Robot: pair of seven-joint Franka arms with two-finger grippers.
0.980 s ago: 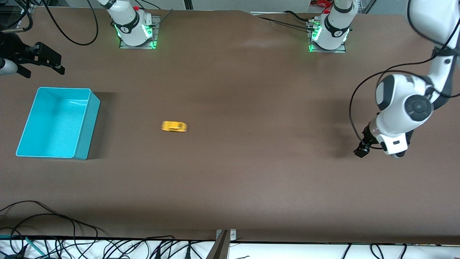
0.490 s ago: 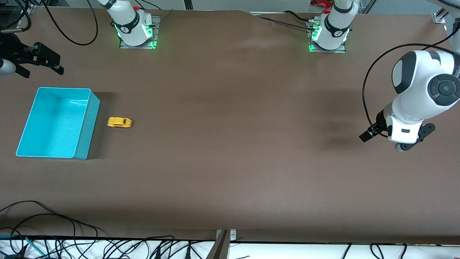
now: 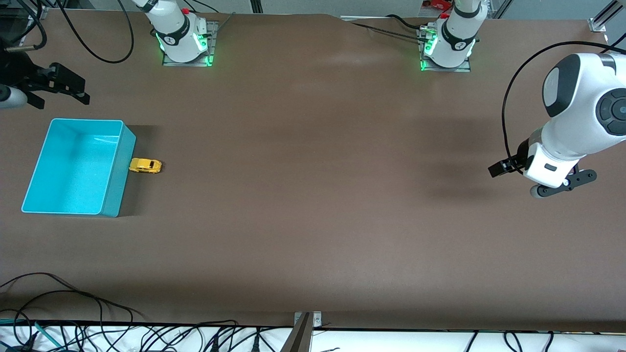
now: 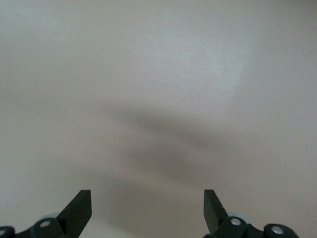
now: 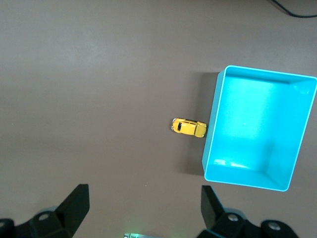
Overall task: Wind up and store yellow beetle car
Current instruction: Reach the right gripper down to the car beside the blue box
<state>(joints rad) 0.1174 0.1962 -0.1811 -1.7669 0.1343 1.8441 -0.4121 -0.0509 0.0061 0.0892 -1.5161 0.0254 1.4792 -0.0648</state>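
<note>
Presently the yellow beetle car (image 3: pixel 145 165), a tiny rounded toy with dark windows, sits on the brown table (image 3: pixel 313 205) against the outer wall of the open turquoise plastic bin (image 3: pixel 111 195), on the side toward the left arm's end; the right wrist view shows its nose touching that wall (image 5: pixel 188 127), a contact the front view leaves less plain. The bin's inside (image 5: pixel 257 134) holds nothing. The right gripper (image 3: pixel 58 85) hangs in the air just past the bin's edge nearest the robots' bases, fingers (image 5: pixel 74 203) spread apart and grasping nothing. The left gripper (image 3: pixel 503 167) hangs over bare table well apart from the bin, fingers (image 4: pixel 79 208) likewise released; its wrist view shows only tabletop.
</note>
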